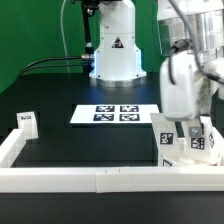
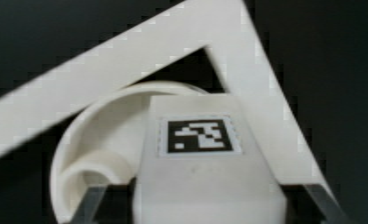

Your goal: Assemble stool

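One chunky white leg [image 2: 202, 160] of the stool is pinched by the gripper [image 2: 199, 200], whose jaws are pressed against its two flanks just below its square tag. Leg and gripper sit off the marker board [image 1: 115, 114], toward the exterior view's right and nearer the camera. A second leg [image 1: 27, 123] stands well apart from the marker board on its opposite side. By appearance the leg is judged to be rigid moulded plastic: light, smooth-faced, and liable to slip or twist under a shallow hold. Its flat opposite sides are the sound place to grip, as at present. Both views show the grip itself and the curved rim of the seat disc [image 2: 106, 135], which is touching or just beside the leg; which of the two cannot be told. In the exterior view a finger on the leg and the seat's rim can be seen below the blurred arm. Only the exterior view shows the marker board and the second leg.
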You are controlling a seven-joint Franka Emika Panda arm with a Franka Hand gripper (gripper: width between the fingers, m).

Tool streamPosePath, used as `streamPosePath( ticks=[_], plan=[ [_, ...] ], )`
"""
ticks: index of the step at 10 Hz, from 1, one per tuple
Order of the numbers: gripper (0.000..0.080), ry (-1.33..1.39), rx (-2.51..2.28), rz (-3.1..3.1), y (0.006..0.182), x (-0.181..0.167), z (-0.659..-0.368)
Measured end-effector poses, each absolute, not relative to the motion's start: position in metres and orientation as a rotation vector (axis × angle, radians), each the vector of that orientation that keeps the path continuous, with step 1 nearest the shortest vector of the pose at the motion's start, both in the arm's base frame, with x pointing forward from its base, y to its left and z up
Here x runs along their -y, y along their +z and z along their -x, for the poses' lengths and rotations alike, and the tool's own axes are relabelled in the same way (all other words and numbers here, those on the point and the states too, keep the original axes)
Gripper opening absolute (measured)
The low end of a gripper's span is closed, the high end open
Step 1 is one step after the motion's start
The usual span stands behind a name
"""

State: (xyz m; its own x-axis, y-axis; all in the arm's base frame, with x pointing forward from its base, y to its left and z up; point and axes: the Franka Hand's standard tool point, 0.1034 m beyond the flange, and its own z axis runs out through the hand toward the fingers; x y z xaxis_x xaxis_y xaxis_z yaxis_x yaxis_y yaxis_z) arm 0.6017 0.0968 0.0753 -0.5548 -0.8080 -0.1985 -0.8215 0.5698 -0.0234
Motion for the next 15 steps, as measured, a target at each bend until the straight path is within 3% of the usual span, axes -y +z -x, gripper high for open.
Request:
streamPosePath(
  ticks=[4, 6, 7, 8, 10, 15],
  plan=[
    [0.0334, 0.047, -2.611, 1.232, 0.075, -0.106, -0.601],
    [0.0584, 0.041, -2.593, 1.271, 0.074, -0.106, -0.601],
    [0.0584, 0.071, -2.575, 1.328, 0.076, -0.109, -0.599],
    [0.0639, 0.102, -2.549, 1.369, 0.085, -0.115, -0.599],
    [0.0648, 0.083, -2.329, 1.666, 0.104, -0.122, -0.599],
    [0.0649, 0.022, -1.944, 2.138, 0.104, -0.118, -0.598]
  ],
)
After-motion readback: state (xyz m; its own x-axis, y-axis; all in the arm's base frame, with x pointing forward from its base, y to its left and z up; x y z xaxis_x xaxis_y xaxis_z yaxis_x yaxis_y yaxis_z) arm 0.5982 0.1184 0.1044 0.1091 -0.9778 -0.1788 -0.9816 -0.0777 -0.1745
